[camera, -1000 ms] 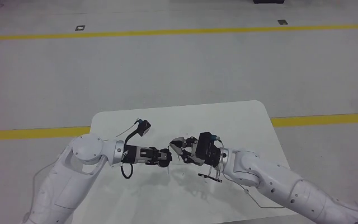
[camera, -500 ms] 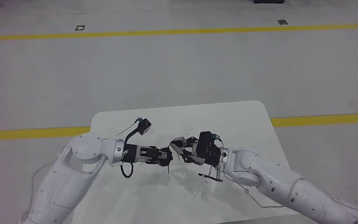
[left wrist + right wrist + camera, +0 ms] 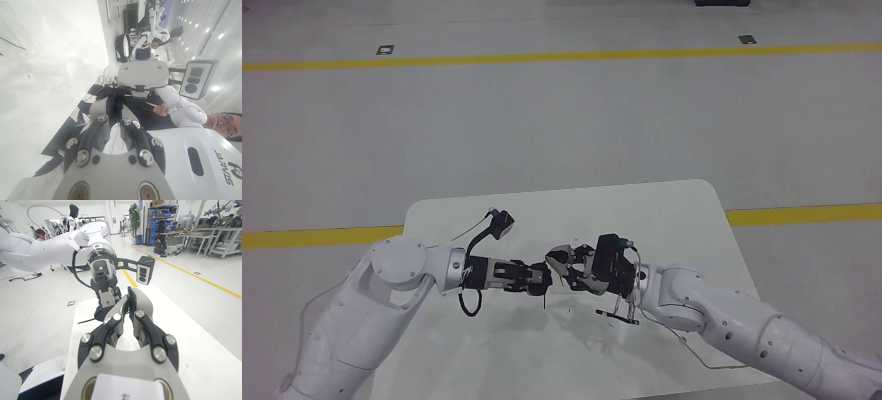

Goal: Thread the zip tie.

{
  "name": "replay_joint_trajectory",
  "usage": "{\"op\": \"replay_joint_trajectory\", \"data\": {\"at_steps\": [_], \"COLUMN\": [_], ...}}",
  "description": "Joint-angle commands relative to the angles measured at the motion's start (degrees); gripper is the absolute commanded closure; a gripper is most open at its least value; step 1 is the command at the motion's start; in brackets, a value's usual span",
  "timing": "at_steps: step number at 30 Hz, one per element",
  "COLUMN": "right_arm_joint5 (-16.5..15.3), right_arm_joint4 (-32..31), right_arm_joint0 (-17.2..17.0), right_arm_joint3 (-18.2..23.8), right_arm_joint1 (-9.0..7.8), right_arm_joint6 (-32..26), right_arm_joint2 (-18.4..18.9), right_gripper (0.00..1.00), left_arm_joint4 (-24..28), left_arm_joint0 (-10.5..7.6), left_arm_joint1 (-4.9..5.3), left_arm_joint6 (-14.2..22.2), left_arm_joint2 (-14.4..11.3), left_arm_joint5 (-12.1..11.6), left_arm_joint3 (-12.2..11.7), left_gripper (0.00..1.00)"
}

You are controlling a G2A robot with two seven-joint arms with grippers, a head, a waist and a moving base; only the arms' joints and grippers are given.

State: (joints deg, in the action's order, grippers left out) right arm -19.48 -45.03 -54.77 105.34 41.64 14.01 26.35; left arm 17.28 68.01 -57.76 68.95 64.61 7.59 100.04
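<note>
Both pairs of fingers [image 3: 143,302], pinching zip tie [image 3: 87,320]

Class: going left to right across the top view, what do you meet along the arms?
Order: left arm's wrist camera → left gripper → right gripper → right arm's wrist camera. The zip tie overlaps the grippers: omitted.

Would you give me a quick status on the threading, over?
Left gripper shut on zip tie, tail sticking out. Right gripper shut on it too, close against left, above table. Nothing blocking.
</note>
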Motion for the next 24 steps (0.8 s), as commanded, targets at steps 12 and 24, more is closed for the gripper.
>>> {"op": "replay_joint_trajectory", "data": {"at_steps": [12, 24], "right_arm_joint5": [0.0, 0.0], "right_arm_joint4": [0.75, 0.72], "right_arm_joint0": [1.24, 1.23], "right_arm_joint3": [-0.86, -1.07], "right_arm_joint1": [0.01, -0.2], "right_arm_joint6": [0.44, 0.42], "right_arm_joint2": [-1.35, -1.42], "right_gripper": [1.0, 0.59], "left_arm_joint4": [0.84, 1.38], "left_arm_joint0": [-0.89, -0.98], "left_arm_joint1": [0.49, 1.07], "left_arm_joint6": [-0.74, -1.47], "left_arm_joint2": [-1.23, -1.72], "left_arm_joint5": [-0.46, -0.82], "left_arm_joint3": [-0.32, -0.29], "left_gripper": [1.0, 1.0]}}
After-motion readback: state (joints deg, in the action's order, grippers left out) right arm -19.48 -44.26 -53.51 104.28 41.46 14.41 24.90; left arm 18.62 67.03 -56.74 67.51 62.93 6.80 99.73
